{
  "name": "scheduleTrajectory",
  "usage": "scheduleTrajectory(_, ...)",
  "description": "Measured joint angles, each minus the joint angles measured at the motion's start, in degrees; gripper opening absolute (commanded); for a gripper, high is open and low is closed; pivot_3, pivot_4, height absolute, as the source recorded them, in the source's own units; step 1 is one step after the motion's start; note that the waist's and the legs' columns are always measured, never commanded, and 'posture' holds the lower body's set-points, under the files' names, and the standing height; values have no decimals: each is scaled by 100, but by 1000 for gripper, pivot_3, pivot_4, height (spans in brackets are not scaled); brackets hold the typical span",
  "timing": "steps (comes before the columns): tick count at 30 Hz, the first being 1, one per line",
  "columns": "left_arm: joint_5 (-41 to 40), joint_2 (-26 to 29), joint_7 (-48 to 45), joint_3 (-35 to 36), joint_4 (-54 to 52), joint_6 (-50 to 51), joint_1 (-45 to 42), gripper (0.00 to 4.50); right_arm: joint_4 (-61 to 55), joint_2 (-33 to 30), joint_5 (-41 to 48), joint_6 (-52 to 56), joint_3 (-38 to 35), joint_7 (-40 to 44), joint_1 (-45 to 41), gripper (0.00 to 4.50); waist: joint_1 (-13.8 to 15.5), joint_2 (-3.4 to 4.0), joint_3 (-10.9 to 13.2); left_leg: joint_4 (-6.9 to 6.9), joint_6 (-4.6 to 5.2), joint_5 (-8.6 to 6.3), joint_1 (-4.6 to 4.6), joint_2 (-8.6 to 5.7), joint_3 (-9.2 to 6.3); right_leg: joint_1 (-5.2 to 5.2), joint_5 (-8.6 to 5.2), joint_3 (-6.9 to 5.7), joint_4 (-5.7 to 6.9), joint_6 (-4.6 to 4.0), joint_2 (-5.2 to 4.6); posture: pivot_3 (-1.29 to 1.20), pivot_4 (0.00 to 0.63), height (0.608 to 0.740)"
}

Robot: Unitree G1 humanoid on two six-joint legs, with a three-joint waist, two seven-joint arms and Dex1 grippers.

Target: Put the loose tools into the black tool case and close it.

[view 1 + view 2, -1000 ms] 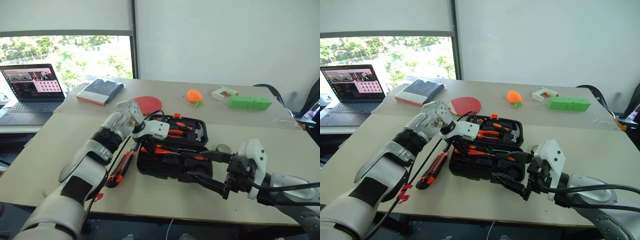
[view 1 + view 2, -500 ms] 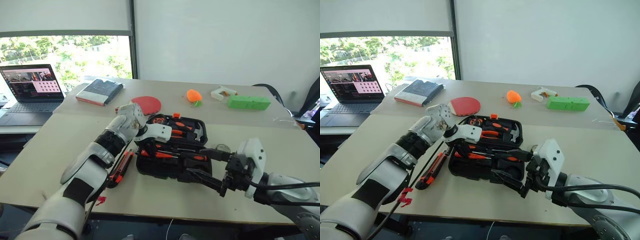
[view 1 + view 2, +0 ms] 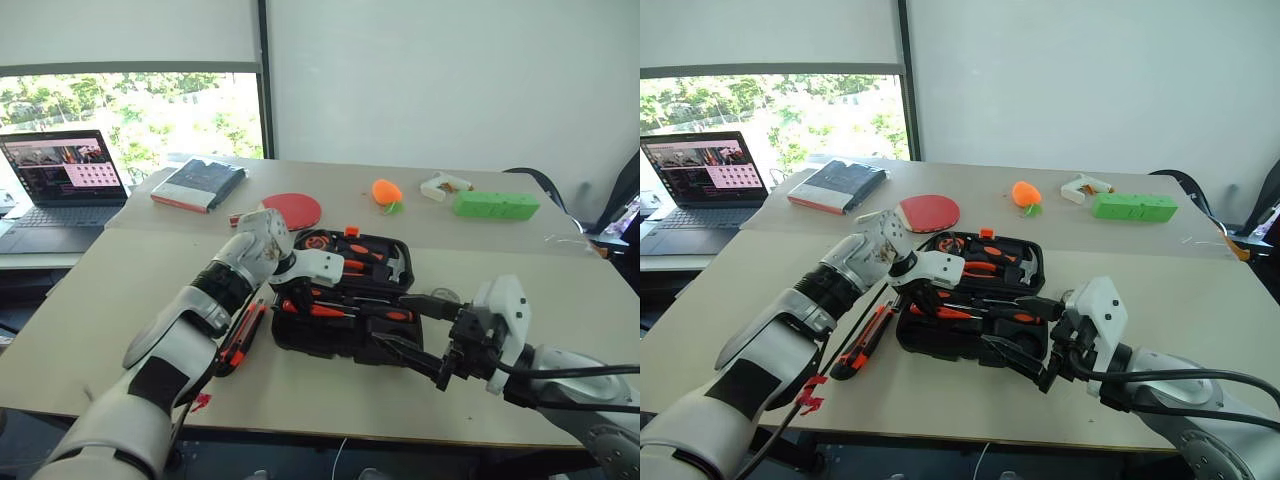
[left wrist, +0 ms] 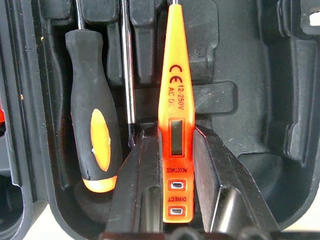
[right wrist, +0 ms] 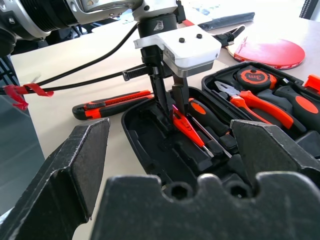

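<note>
1. The right gripper point(image 3: 405, 328) hangs nearest, off the case's near right corner and above the table point(image 3: 90, 300). Its fingers are spread wide with nothing between them, pointing roughly level toward the case.

2. The case point(image 3: 345, 300) lies open in the middle of the table, the near half just ahead of that gripper. The far half holds pliers point(image 5: 250, 102) and a round tape measure point(image 5: 252, 79) in their slots.

3. The left gripper point(image 4: 172, 165) points steeply down into the near half, its fingers point(image 4: 145, 170) closed narrowly on the tester point(image 4: 175, 125), pinching it near its butt end.

4. The deciding relation: the tester's long axis runs straight on from the gripper, tip leading, along the moulded channels. It lies parallel to a screwdriver point(image 4: 92, 130) already seated just beside it, with a thin shaft between the two. I judge it lined up above a recess but cannot tell whether it is bedded yet; a short push down and release looks like what is left.

5. The knife point(image 3: 240, 340) lies on the table just outside the case's left edge, under the left forearm, its length running near to far. The left arm is plainly the nearer one for it; the right would have to cross the case.

6. Farther off lie a red paddle point(image 3: 292, 208), a book point(image 3: 200, 182), an orange toy point(image 3: 386, 191) and a green block point(image 3: 495, 204), with a laptop point(image 3: 65, 180) at the far left.
</note>
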Motion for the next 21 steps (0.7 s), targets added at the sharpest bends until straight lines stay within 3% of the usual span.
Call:
scheduleTrajectory(4, 0, 2, -10, 0, -3, 19, 0, 419, 0, 6, 0, 0, 0, -23, -4, 4500, -3, 2, -1, 0, 1, -1, 0, 0, 0, 0, 0, 0, 0, 0, 0, 0, 150, 736)
scheduleTrajectory(6, -2, 3, -11, 0, -4, 24, 0, 1418, 2, 6, 0, 0, 0, -26, -13, 4500, -5, 2, -1, 0, 1, -1, 0, 0, 0, 0, 0, 0, -1, 0, 0, 0, 150, 736)
scheduleTrajectory(15, -89, 42, -225, -25, -69, 137, 70, 4439, 157, 7, 3, 0, 43, -11, -184, 4500, 0, 2, -1, 1, 1, 0, -1, -2, -1, 0, 0, 1, 1, 1, -1, 0, 150, 736)
scheduleTrajectory(21, -747, 645, -234, -60, -491, 534, -129, 4476, 228, 7, -5, 0, 95, 38, -213, 4500, -3, 3, -1, 5, 4, 2, -4, -1, -6, -1, 1, 1, 3, 2, 0, 0, 150, 736)
